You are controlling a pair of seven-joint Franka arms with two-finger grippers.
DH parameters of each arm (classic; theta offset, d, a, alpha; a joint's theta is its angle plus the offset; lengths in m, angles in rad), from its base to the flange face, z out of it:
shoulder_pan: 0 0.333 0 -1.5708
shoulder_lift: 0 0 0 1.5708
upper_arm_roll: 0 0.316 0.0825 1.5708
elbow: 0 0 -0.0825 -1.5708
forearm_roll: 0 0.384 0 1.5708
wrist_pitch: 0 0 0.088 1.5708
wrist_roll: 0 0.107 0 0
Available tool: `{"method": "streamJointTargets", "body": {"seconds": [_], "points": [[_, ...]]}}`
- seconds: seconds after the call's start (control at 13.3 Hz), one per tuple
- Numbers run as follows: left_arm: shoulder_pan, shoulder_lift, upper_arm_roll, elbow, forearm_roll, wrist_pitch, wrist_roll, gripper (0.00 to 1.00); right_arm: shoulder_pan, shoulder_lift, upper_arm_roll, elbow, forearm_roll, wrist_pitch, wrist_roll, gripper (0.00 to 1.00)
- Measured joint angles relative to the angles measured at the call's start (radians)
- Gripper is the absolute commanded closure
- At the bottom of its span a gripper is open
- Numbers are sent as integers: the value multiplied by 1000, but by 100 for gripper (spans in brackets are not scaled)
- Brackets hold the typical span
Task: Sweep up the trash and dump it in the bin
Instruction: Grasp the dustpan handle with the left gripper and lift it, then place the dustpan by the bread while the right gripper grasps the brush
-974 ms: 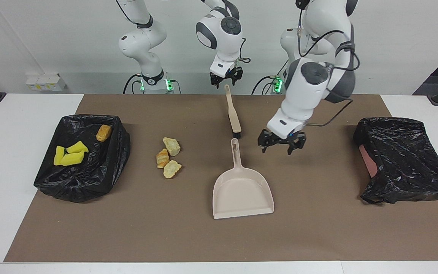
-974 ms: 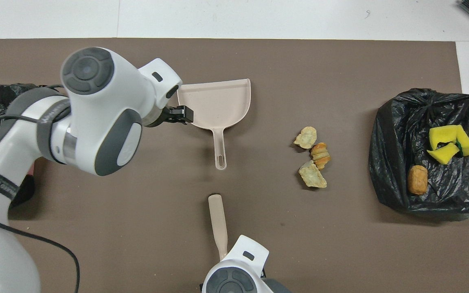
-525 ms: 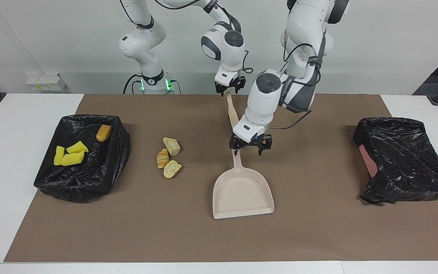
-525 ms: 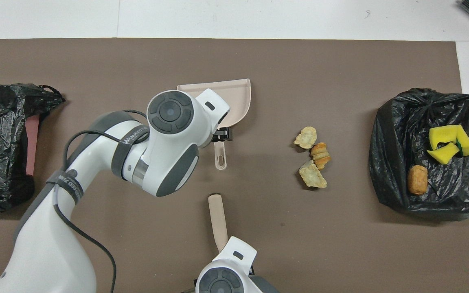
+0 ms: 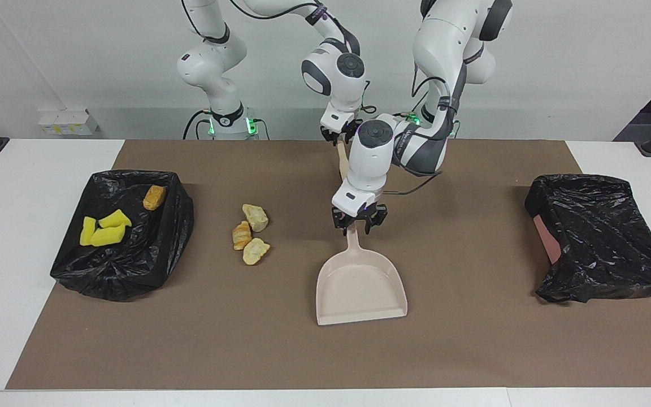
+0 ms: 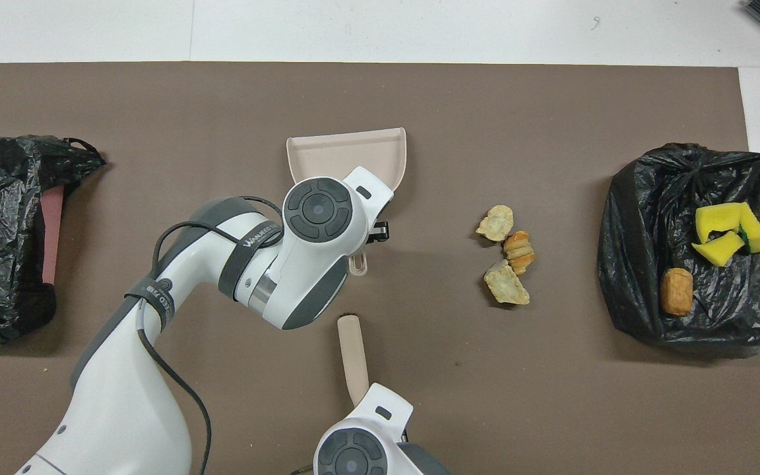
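Three golden-beige bread and croissant pieces [image 5: 250, 234] [image 6: 508, 254] lie on the brown mat between the dustpan and the bin. Three yellow foam wedges [image 5: 104, 229] [image 6: 728, 231] and a tan-orange lump [image 5: 154, 196] [image 6: 676, 291] lie in the black-lined bin [image 5: 127, 277] [image 6: 631, 218]. My left gripper [image 5: 358, 226] is open, low over the handle of the beige dustpan [image 5: 359, 288] [image 6: 347, 155], its fingers either side of the handle. My right gripper [image 5: 339, 134] is open at the handle end of the brush [image 5: 344, 164] [image 6: 352, 353].
A second black bag over a reddish box [image 5: 602, 237] [image 6: 4, 218] lies at the left arm's end of the table. The brown mat [image 5: 472, 339] covers most of the white table. The left arm hides the brush's bristles.
My left gripper swung from beside the dustpan toward the right arm's end and came down over the dustpan handle. My right gripper lowered onto the brush handle's end. The trash did not move.
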Motion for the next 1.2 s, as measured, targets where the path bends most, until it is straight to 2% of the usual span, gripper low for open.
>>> {"method": "streamJointTargets", "body": {"seconds": [0.52,0.75,0.9,1.05,1.2], "points": [[7,-9,15,6,2,3,-6,100,5,-20,0,2,9,-38,101,100],[60,-50,24,10,5,-15,65,100,-17,-118,-3,-9,9,-148,158,100],[94,-76,25,10,6,-72,180,100,-64,-214,-6,-62,8,-201,159,100],[106,-95,25,10,7,-164,355,100,-127,-310,-8,-128,-12,-268,159,100],[108,-107,25,10,8,-237,550,100,-192,-366,-9,-161,-61,-338,159,100]]}}
